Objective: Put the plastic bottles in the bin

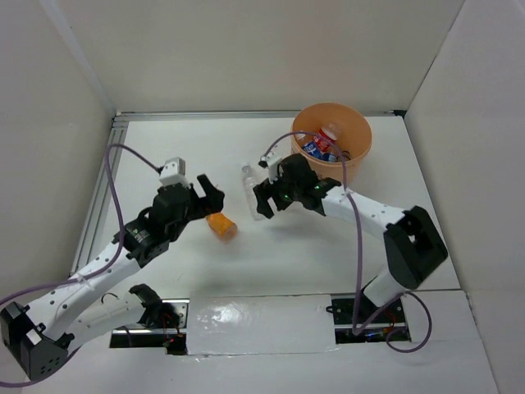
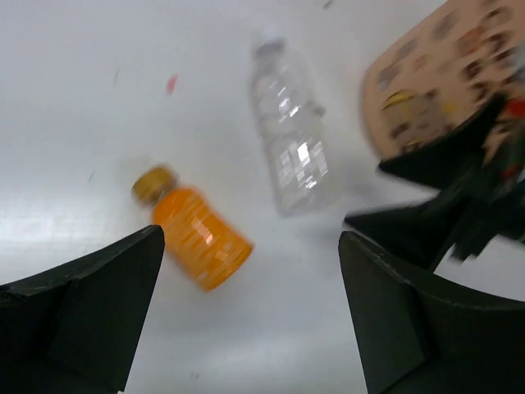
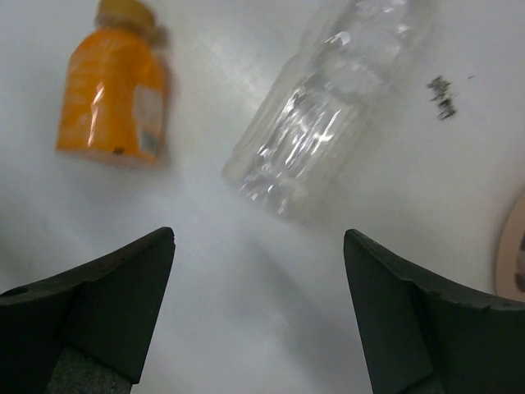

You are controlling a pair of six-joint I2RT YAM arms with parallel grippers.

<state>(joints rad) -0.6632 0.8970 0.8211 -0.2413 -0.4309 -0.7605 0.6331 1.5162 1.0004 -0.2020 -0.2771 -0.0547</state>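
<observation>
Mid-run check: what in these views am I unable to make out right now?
- Bin contents: top external view, bottles piled and too small to count; the wall hides the lower ones.
- Clear bottle: top external view, partly covered by the right gripper; right wrist view, neck cut off by the top edge.
- Bin's printed picture: left wrist view, blurred and cut off by the right edge.
- Orange bottle label: blurred in both wrist views.

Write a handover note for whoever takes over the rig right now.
Left gripper: open, empty, near the orange bottle.
Right gripper: open, empty, near the clear bottle.
Both bottles lie on the table, close together but apart.
Done: several labelled bottles are in the bin.
Left: those two bottles, neither gripped yet.
</observation>
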